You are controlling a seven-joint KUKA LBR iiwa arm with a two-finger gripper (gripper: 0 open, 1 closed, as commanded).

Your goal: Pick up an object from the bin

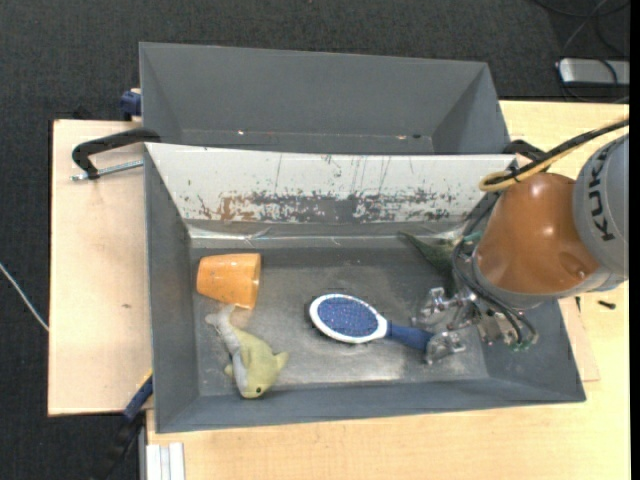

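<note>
1. Tool (442, 326): bright metal assembly under the orange wrist cover (530, 238). It sits low over the floor at the right end of the bin, at the tip of the handle of the blue-bristled, white-rimmed oval plastic brush (350, 318). Whether it stands wide or narrow cannot be told, because its metal parts overlap one another.
2. Task's thing, as judged: the brush. It lies flat at the centre of the bin floor, head to the left, with its blue handle running right to meet the tool. Contact between handle and tool looks likely but is not certain.
3. Doing the step well: a grip across the narrow handle, somewhat inward of its tip, should hold better than one at the very end, since the broader head would lever the brush downward on lifting. Closing squarely, then rising straight, would keep clear of the right wall.
4. Dark green pointed object (432, 249): behind the tool near the back right corner, partly covered by the wrist cover. Its kind cannot be made out.
5. Orange plastic cup (229, 278), on its side at the left, and pale yellow-green plush toy (250, 363), near the front left corner: both well apart from the tool and no hindrance.
6. Grey metal bin (170, 298): the floor beneath the wrist cover is hidden, so anything lying there cannot be judged.
</note>
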